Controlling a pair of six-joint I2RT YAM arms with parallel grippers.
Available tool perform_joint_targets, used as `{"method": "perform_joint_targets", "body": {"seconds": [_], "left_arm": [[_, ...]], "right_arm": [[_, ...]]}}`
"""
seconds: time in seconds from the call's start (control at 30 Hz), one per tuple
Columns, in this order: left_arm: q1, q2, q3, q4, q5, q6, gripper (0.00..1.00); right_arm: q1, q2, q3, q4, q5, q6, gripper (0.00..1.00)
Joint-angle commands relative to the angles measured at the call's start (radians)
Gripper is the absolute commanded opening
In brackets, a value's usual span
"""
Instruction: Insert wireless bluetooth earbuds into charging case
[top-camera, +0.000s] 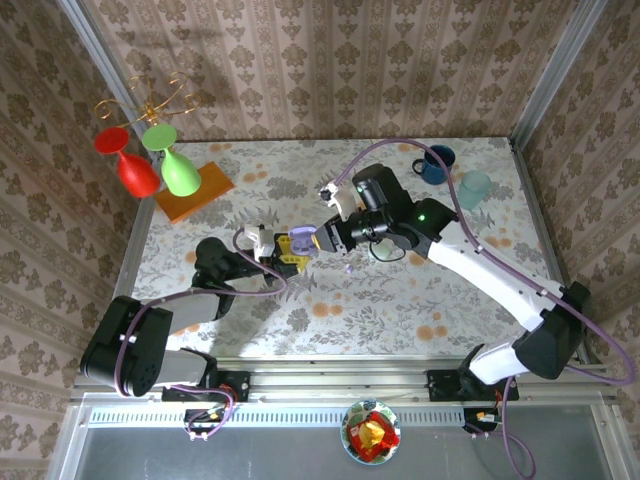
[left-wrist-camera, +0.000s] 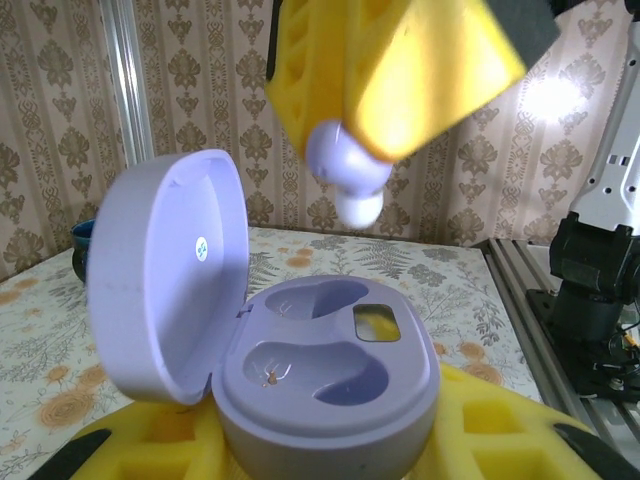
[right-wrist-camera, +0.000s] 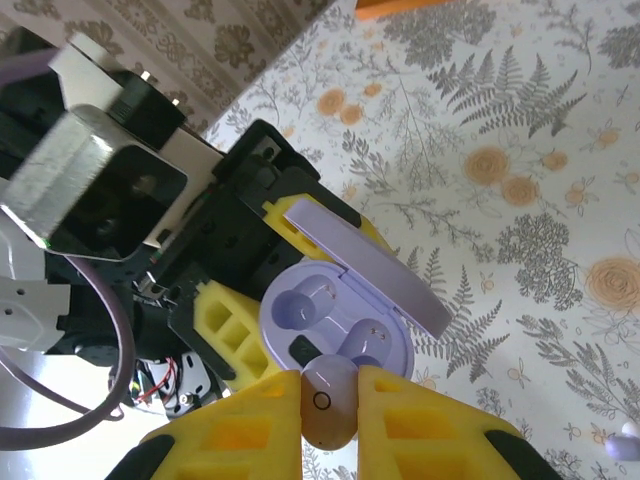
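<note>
The right gripper is clamped on a lilac earbud, just above the open charging case, which the left gripper grips by its sides. Best to line the bud up over an empty socket below, lower it gently, and release only once it is seated.

Lilac case & bud; floral tbl.

Bright light throughout. In the left wrist view, lamp glare at two o'clock; yellow finger at twelve blurred.
</note>
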Motion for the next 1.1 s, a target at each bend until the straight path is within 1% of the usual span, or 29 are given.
{"method": "perform_joint_targets", "body": {"seconds": [0.0, 0.37, 0.73, 0.8, 0.97, 1.07], "left_arm": [[-0.009, -0.002, 0.031, 0.039, 0.032, -0.02, 0.34], [-0.01, 0.005, 0.034, 0.042, 0.037, -0.017, 0.33], [-0.009, 0.003, 0.035, 0.042, 0.038, -0.02, 0.33], [-0.007, 0.004, 0.035, 0.041, 0.038, -0.023, 0.33], [-0.007, 0.004, 0.035, 0.041, 0.033, -0.021, 0.33], [-0.002, 0.004, 0.033, 0.041, 0.028, -0.023, 0.33]], "right_arm": [[0.006, 0.019, 0.039, -0.03, -0.032, -0.014, 0.17], [0.015, 0.057, 0.027, -0.007, -0.047, -0.001, 0.18], [0.014, 0.081, 0.024, -0.01, -0.018, 0.002, 0.18], [0.014, 0.073, 0.021, -0.006, -0.018, 0.007, 0.21], [0.012, 0.037, 0.013, 0.004, -0.01, 0.015, 0.36], [0.009, 0.005, 0.002, 0.011, 0.004, 0.027, 0.43]]}}
